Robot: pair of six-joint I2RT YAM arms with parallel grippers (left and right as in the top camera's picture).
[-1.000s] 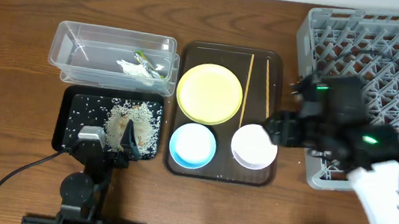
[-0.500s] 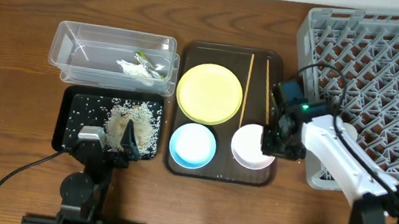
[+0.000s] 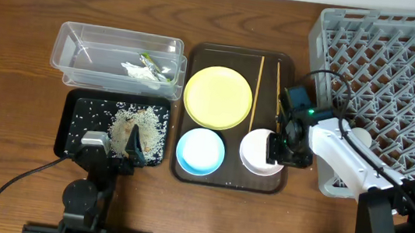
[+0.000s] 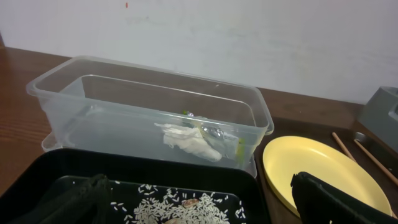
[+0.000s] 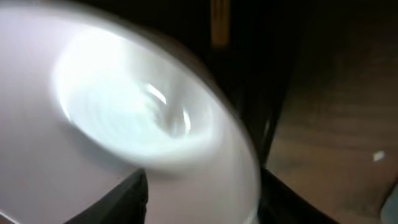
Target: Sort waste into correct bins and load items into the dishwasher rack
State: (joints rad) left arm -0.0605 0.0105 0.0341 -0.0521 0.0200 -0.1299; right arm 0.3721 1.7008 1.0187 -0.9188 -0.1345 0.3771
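My right gripper (image 3: 278, 148) is low over the right rim of the white bowl (image 3: 257, 150) on the brown tray. In the right wrist view the blurred white bowl (image 5: 124, 112) fills the gap between the spread fingers (image 5: 202, 199). The yellow plate (image 3: 217, 96), light blue bowl (image 3: 200, 150) and two chopsticks (image 3: 257, 91) also lie on that tray. My left gripper (image 3: 115, 139) is open over the black tray (image 3: 73, 129), above the rice (image 3: 140, 124). The snack wrapper (image 3: 151, 63) and paper scraps (image 3: 136, 71) are in the clear tub (image 3: 71, 38). The small white cup is in the rack, partly hidden by my right arm.
The grey dishwasher rack (image 3: 400, 76) fills the right side, its left wall close behind my right arm. The brown serving tray (image 3: 199, 53) stands between the bins and the rack. In the left wrist view the tub (image 4: 62, 81) and plate (image 4: 311, 162) lie ahead.
My right arm has swung left from the rack's edge and come down onto the white bowl's right rim. The left arm has not moved.
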